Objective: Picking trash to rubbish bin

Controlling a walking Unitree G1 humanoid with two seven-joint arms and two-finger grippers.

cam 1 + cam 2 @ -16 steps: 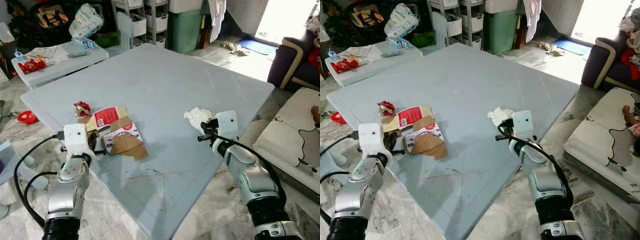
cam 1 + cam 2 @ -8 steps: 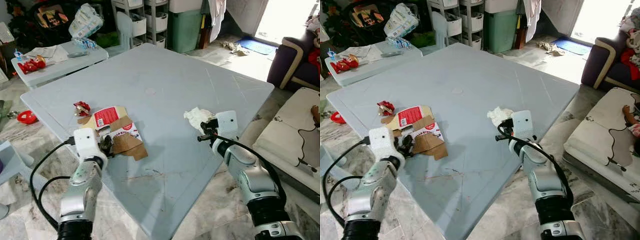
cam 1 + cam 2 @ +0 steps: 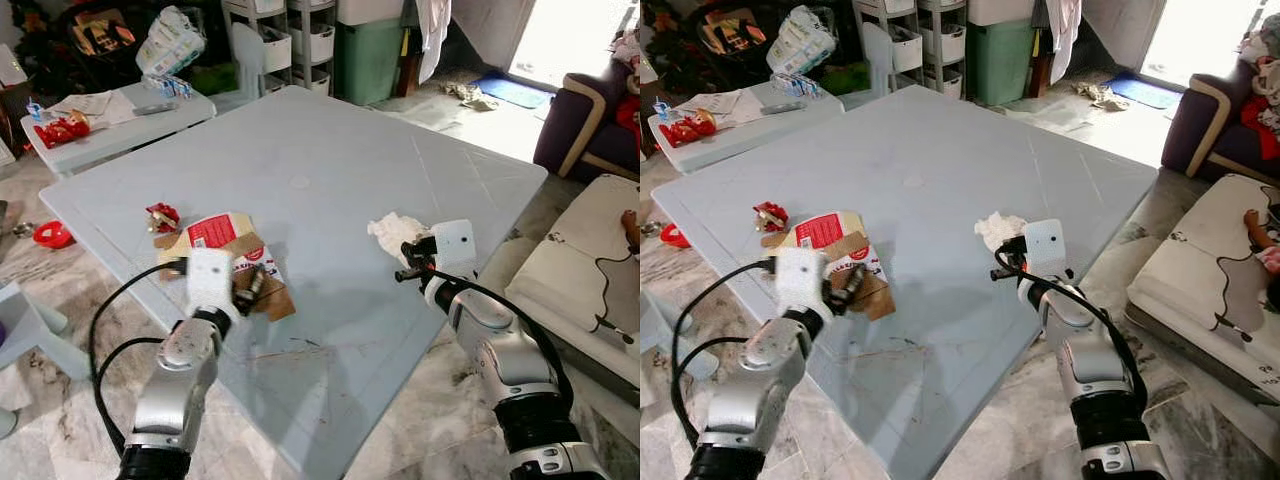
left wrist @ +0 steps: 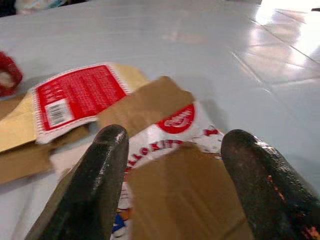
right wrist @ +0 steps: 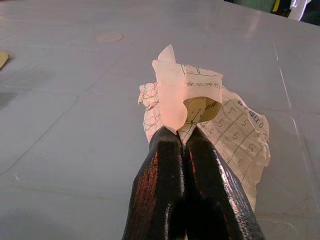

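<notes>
Left wrist view showed the left claw [image 4: 172, 165] with its two black fingers spread wide, right over the torn cardboard box [image 4: 150, 165] with red and white print. The box lay flat on the big grey tabletop [image 3: 330, 150], near the corner closest to the robot's left arm. A small red wrapper [image 3: 163, 216] sat just beside the box, farther from the robot.

On the other side, the right claw [image 5: 182, 142] was clamped tight on a crumpled paper [image 5: 210, 120] with a grid print. The paper looked like it was resting on the tabletop near the edge on the robot's right.

I think the robot was at the picking-up step. One piece of trash was already gripped, and the box was about to be grabbed. Next, the left claw would need to go down a little and close on an edge of the cardboard, maybe the flap that stuck up. The box was flat, so it could slip out. After that, both pieces would have to go to a rubbish bin. I could not tell for sure which thing in the room was the bin.
</notes>
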